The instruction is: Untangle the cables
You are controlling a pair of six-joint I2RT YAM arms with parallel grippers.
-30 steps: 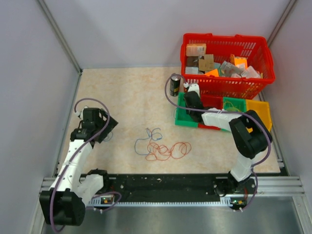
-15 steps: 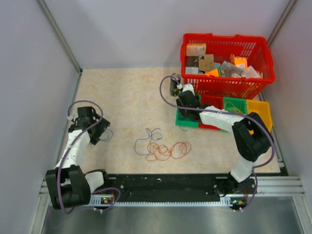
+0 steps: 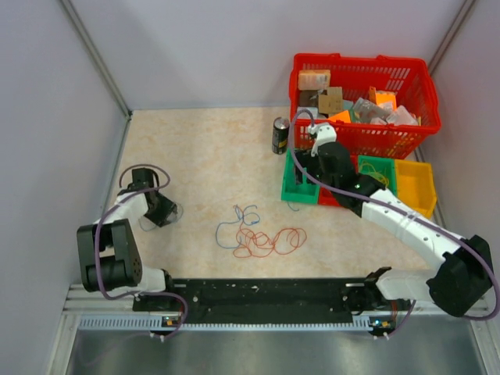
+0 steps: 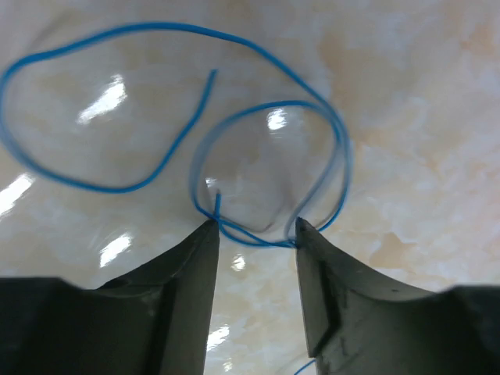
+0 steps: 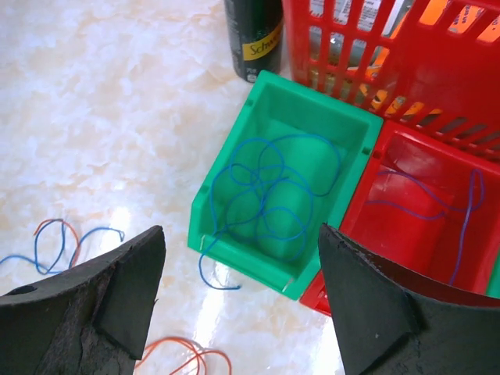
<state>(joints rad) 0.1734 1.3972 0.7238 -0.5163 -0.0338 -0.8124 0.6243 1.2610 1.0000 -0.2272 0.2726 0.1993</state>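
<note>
can [image 5: 254,35] cut off at top edge; blue cable [image 4: 156,26] blurred just beyond the left fingers [image 4: 186,305]

Red basket [image 3: 375,139], dark can [image 3: 280,136], green bin [image 3: 299,195]

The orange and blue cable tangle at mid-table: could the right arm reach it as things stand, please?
Probably yes. The right gripper hovers over the green bin with jaws open and empty, and the tangle lies on bare table nearby, nothing between them.

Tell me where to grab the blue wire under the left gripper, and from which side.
Grip the blue wire at the near bend of its small loop, straight down from above: it lies flat on the table, and that bend crosses between the fingertips of the left gripper.
</note>
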